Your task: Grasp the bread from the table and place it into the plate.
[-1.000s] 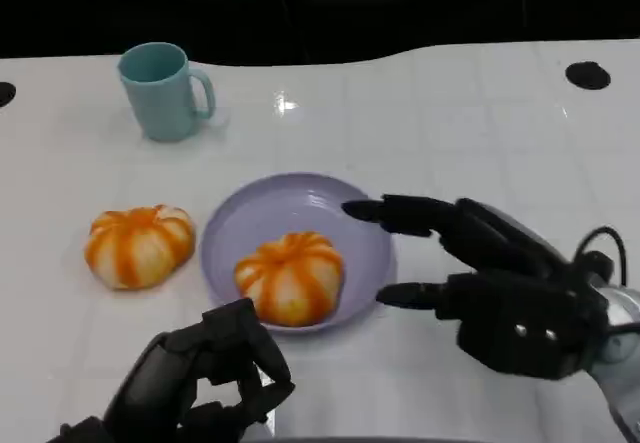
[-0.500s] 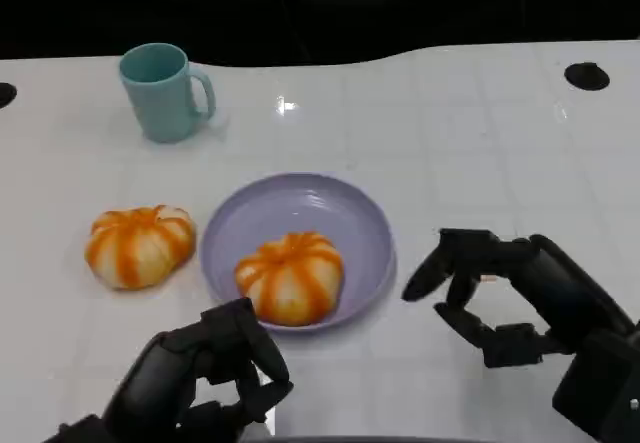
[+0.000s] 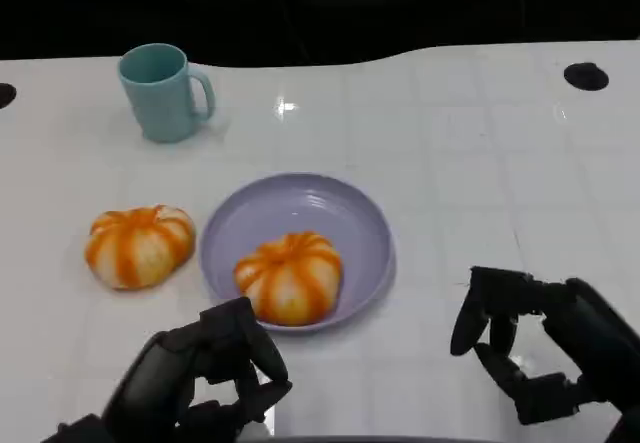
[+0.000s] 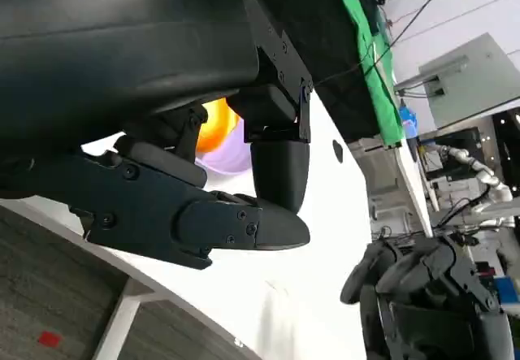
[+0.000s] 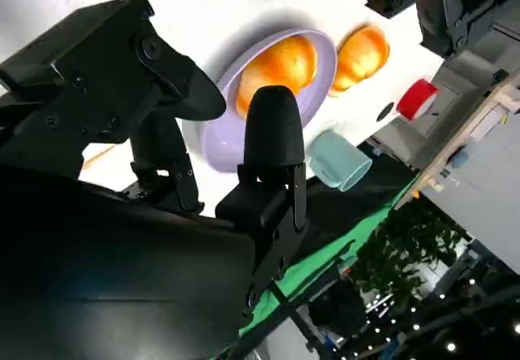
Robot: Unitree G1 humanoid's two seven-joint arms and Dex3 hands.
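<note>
Black right hand [image 3: 535, 348]: low over the white table [image 3: 480, 153], to the right of the plate and clear of it; the fingers are apart and loosely bent, nothing between them, touching neither plate nor bread.
Black left hand [image 3: 205, 378]: at the near edge of the table, just in front of the plate; fingers curled in on themselves, nothing held in them.
Bread in the plate [image 3: 290, 276]: a round bun, orange with pale stripes running down from a dimple at the top, like a small pumpkin; it sits in the front half of the plate.
Plate [image 3: 340, 208]: lilac, shallow, round, in the middle of the table.
Second bread [image 3: 139, 246]: the same orange striped bun, on the bare table just left of the plate, not touching its rim.
Mug [image 3: 162, 91]: pale teal, upright, handle to the right, well behind the buns at the far left.
</note>
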